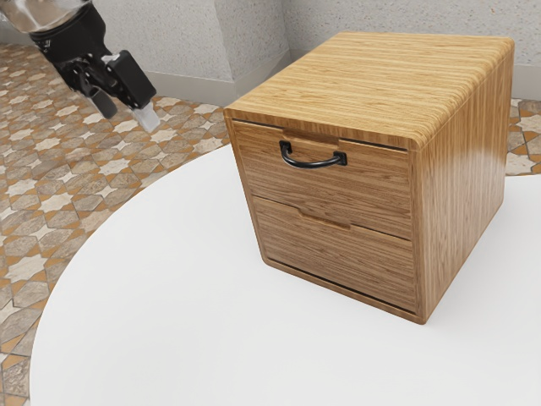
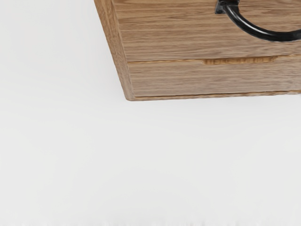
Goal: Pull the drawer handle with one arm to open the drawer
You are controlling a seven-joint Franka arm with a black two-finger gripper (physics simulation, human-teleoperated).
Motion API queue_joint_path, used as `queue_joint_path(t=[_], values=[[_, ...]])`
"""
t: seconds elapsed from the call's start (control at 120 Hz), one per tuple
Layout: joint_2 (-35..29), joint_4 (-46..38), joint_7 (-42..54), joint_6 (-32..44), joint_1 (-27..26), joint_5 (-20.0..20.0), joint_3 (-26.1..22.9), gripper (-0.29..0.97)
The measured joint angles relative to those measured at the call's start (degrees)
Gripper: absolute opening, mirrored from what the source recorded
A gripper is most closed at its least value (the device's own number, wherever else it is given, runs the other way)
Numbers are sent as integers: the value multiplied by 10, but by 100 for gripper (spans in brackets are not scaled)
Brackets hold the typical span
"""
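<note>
White round bench (image 1: 169, 330) carries a light wooden two-drawer cabinet (image 1: 456, 169). Both drawers sit flush and shut. The curved black metal handle (image 1: 313, 161) is on the upper drawer (image 1: 372, 182). The black two-finger pincer (image 1: 127, 112) hangs well apart at the exterior view's left, over patterned tile floor (image 1: 51, 186), fingers spread, holding nothing.

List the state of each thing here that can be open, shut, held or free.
Black two-finger gripper: open, in the air, apart from the light wooden cabinet.
Upper wooden drawer: shut, flush with the cabinet front.
Black curved metal handle on the upper drawer: free, untouched.
Lower wooden drawer: shut.
</note>
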Motion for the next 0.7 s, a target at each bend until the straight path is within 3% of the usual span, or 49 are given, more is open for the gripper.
queue_joint_path(t=[0.042,0.117,0.175,0.225,0.3,0.442,0.558,0.7], values=[[-15,-7,-1,-16,-20,1,-3,68],[-60,-38,1,-36,-81,39,-13,68],[-171,-172,6,-12,-123,87,-44,68],[-268,-281,10,11,-167,120,-41,68],[-345,-368,15,32,-207,144,-33,68],[-369,-411,37,38,-207,164,-38,68],[-367,-417,122,25,-177,168,-63,68],[-356,-444,258,53,-161,175,-48,68]])
